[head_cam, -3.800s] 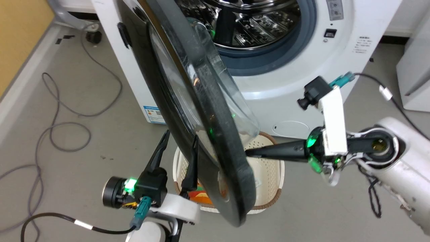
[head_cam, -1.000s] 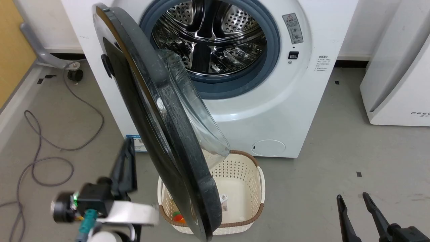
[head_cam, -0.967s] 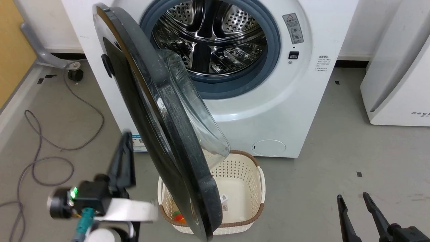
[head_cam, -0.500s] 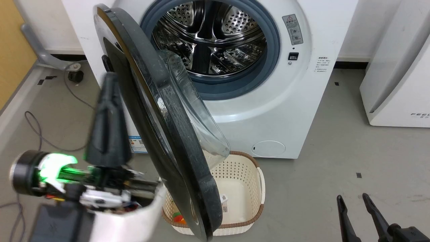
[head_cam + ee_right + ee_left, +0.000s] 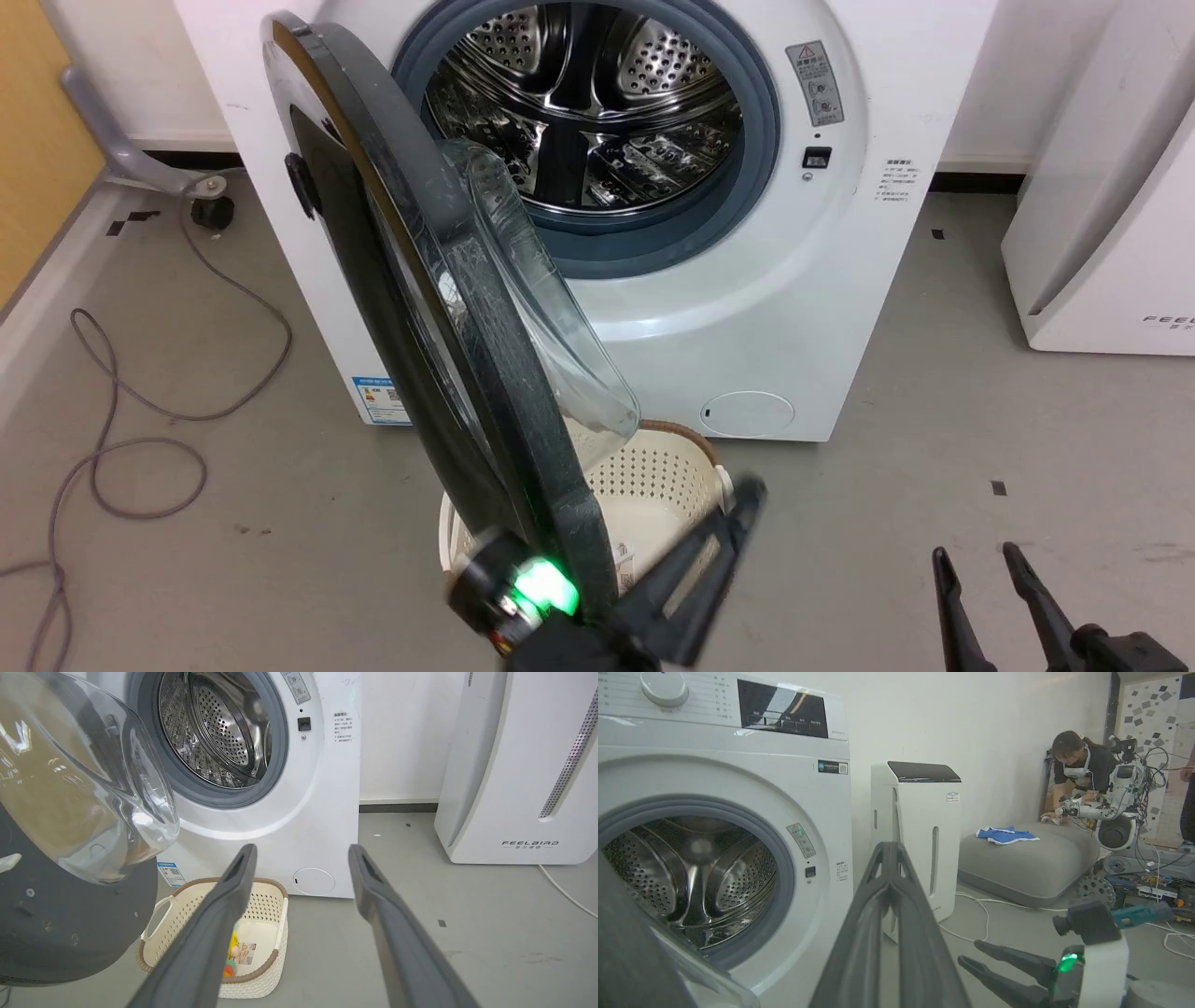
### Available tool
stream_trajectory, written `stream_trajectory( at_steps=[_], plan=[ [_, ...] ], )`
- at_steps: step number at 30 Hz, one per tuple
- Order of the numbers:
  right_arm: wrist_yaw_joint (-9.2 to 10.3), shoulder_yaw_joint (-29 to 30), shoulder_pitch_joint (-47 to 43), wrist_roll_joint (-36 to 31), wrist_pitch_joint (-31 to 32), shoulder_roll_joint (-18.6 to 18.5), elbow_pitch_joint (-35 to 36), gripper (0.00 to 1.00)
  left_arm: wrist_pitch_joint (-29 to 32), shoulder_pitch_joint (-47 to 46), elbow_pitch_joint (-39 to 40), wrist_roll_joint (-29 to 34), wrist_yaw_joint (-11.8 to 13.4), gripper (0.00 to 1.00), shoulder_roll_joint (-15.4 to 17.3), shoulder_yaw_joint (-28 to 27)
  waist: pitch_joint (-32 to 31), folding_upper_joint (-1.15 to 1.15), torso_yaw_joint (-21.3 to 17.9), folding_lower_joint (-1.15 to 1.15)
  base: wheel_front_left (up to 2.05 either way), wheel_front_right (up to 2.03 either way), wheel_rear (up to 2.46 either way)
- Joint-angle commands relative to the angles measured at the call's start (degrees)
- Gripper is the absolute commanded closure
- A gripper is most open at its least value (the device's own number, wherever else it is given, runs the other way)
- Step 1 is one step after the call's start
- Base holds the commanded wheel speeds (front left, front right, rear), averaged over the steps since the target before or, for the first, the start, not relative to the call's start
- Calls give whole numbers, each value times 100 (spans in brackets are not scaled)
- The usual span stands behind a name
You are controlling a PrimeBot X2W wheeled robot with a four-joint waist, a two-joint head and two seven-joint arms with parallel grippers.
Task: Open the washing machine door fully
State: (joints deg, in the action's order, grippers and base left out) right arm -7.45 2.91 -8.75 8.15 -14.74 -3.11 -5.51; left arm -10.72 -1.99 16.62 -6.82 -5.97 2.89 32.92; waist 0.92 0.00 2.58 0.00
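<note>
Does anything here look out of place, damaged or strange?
Nothing looks damaged or spilled. The door stands only partly open, and its lower edge seems to overhang the basket before the machine. A grey cable lies loose on the floor at the left.

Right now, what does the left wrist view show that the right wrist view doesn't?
Left wrist, not right: the control panel, a person beside another robot, a blue cloth. Right wrist, not left: the basket, the round filter cover. Both: the washing machine door, the drum, the grey ring, the white appliance.
</note>
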Motion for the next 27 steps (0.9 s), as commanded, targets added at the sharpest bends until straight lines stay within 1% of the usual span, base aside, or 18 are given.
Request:
stream_trajectory(
  at_steps=[1,5,7,10,17,21,27],
  plan=[
    [-3,-23,71,16,-26,24,-27,0,90,102,-153,-62,-32,100,50,89,8,0,1,0,0,0,0],
    [-3,-51,76,29,-26,24,-72,0,343,238,-706,-191,-62,100,140,292,28,0,-4,0,0,0,0],
    [-3,-69,83,39,-26,24,-89,0,435,298,-1006,-202,-23,100,160,305,37,0,-17,0,0,0,0],
    [-3,-82,108,58,-26,24,-104,0,433,305,-1419,-163,141,100,156,226,68,0,-41,0,0,0,0],
    [-3,-68,165,135,-26,24,-156,0,96,-42,-2101,-152,598,100,88,-92,170,0,-61,0,0,0,0],
    [-3,-70,194,156,-26,24,-200,0,-55,-202,-2244,-171,801,100,60,-185,194,0,-76,0,0,0,0],
    [-3,-73,206,189,-26,24,-272,0,-143,-225,-2304,-193,965,100,50,-226,188,0,-62,0,0,0,0]
  ],
)
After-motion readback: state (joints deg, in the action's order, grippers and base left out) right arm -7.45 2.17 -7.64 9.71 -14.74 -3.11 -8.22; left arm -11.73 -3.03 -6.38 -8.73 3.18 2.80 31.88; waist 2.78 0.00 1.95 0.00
